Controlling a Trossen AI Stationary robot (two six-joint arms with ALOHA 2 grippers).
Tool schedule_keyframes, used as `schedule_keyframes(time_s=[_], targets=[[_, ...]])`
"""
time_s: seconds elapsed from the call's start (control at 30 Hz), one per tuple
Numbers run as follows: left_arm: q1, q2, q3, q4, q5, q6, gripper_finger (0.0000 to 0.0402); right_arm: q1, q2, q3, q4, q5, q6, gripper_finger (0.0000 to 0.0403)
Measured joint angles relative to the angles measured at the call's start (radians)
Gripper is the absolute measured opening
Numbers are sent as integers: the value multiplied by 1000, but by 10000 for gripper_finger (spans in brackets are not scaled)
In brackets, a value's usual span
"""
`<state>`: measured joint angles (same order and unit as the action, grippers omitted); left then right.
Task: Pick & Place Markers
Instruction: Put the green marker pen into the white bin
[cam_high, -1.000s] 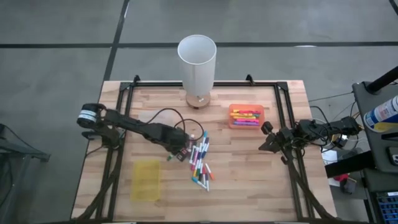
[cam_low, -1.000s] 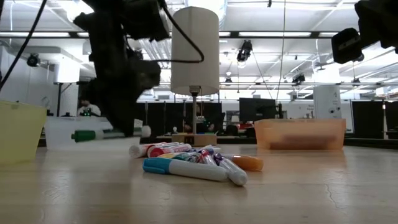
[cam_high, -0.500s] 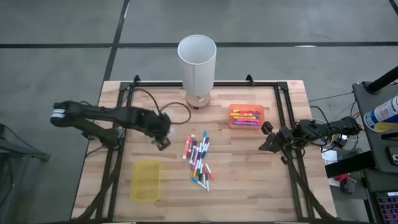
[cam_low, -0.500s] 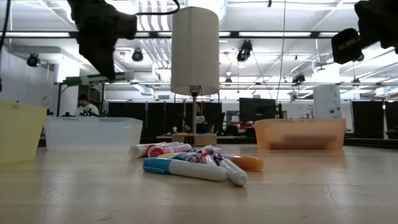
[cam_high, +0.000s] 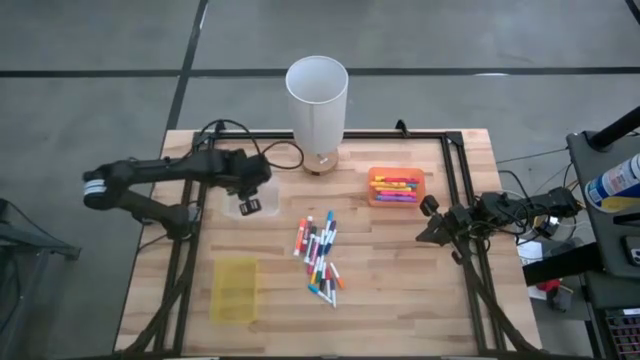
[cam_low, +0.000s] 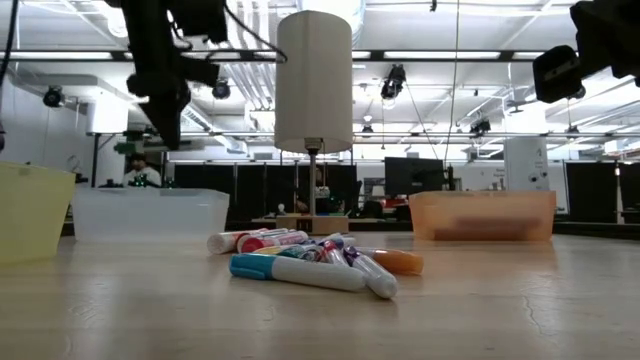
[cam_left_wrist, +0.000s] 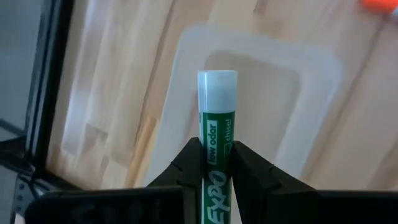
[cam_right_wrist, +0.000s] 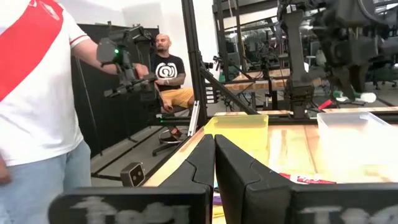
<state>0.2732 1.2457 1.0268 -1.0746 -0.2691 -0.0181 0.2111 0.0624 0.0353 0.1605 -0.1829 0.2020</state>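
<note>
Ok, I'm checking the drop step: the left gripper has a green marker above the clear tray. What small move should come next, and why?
Probably lower a little, then open. The left gripper is shut on the green marker, and the left wrist view shows it over the clear tray. The low view shows it well above the tray's rim, so releasing now would drop the marker from high up. The right gripper waits shut at the table's right edge.

The green marker (cam_left_wrist: 217, 162) runs off the left wrist picture's edge, its lower barrel hidden between the fingers (cam_left_wrist: 189, 163). The orange tray's (cam_low: 483, 215) contents are blurred in the low view (colours indistinct). Pile markers (cam_high: 318, 258) overlap, uncountable.
</note>
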Motion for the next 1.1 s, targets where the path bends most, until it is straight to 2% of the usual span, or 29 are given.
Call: schedule_keyframes(time_s=[0.23,0.33,0.53,0.73,1.0,1.1], targets=[[45,46,-65,-4,-12,-1,55,0,0,0,0,0,0,9],[51,48,-85,3,-44,-17,56,0,0,0,0,0,0,9],[59,48,-99,2,-44,-28,60,0,0,0,0,0,0,9],[68,48,-99,2,-108,-79,90,0,0,0,0,0,0,9],[73,47,-99,0,-21,-110,136,0,0,0,0,0,0,9],[73,47,-99,-2,-20,-139,146,0,0,0,0,0,0,9]])
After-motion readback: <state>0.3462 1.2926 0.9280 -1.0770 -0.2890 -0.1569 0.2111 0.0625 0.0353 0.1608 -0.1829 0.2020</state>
